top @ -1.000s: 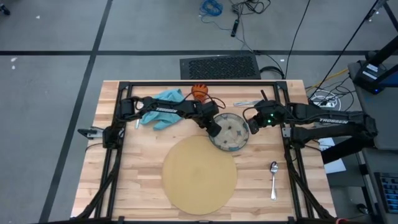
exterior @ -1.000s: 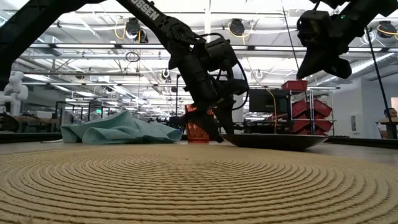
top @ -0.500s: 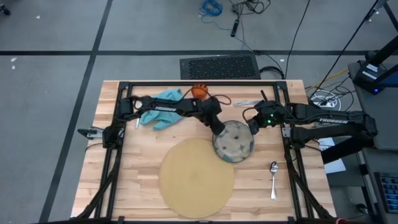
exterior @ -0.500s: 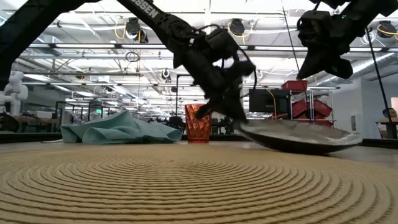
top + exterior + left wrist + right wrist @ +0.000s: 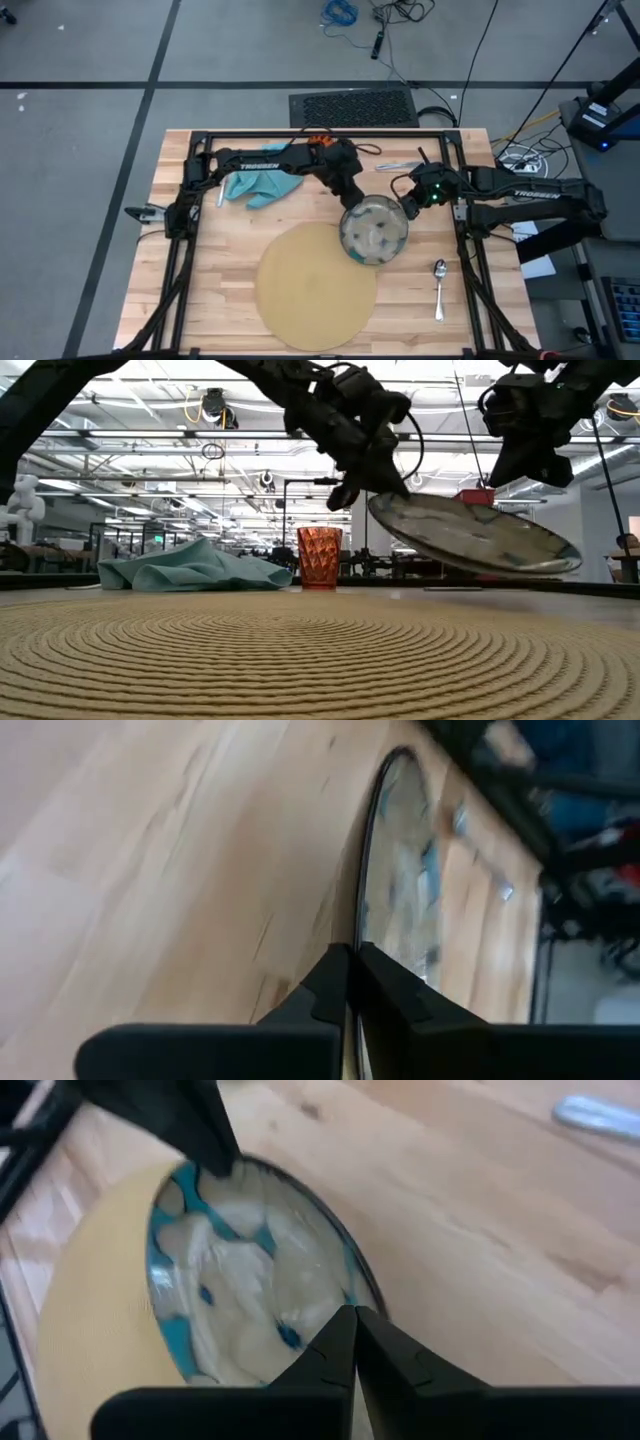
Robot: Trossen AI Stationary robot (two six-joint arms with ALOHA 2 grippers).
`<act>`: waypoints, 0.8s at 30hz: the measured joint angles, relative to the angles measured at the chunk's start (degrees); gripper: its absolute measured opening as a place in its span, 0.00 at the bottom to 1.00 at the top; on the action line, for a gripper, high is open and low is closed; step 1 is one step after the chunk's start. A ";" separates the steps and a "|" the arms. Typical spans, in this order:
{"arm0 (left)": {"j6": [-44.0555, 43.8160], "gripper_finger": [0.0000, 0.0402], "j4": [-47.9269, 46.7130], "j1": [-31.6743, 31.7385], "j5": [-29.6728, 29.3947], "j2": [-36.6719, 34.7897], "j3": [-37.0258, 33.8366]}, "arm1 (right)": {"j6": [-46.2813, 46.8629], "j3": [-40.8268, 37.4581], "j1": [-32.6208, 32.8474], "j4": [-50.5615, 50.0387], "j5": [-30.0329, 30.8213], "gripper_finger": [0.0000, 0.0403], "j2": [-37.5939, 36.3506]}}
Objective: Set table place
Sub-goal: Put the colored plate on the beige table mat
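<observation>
Blue-green dish (image 5: pixel 374 231) hangs tilted (rim pinched) in left claw (image 5: pixel 350 200).

The left arm reaches from its base at the rear left across the back of the desk (image 5: pixel 215 260), its wrist bent down and its gripper (image 5: pixel 352 200) pinched tight on the near rim of the dish (image 5: pixel 374 230) — the fingers (image 5: pixel 335 985) meet edge to edge over that rim, with the dish hanging tilted beyond the fingertips and clear of the desk. The right arm lies in from the right side, its gripper (image 5: pixel 405 197) raised just beside the dish's far rim, fingers (image 5: pixel 345 1342) pressed together and touching nothing — the dish sits just past their tips.
</observation>
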 joint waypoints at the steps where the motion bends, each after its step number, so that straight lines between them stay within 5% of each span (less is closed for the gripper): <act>1: 0.70 0.00 -1.77 -0.21 -0.35 0.02 0.55 | -0.32 -0.10 0.54 -0.49 -0.04 0.00 0.06; 7: 1.82 0.00 -3.22 -0.73 -1.61 0.02 1.13 | -4.58 -1.25 3.03 -0.88 -0.33 0.06 0.48; 18: 3.12 0.00 -8.11 -1.91 -1.70 -0.47 1.13 | -4.27 -2.18 4.16 -0.41 0.00 0.45 4.16; 24: 4.63 0.00 -16.23 -4.25 -3.76 -5.47 1.13 | -4.59 -4.77 4.16 3.72 0.09 0.49 6.84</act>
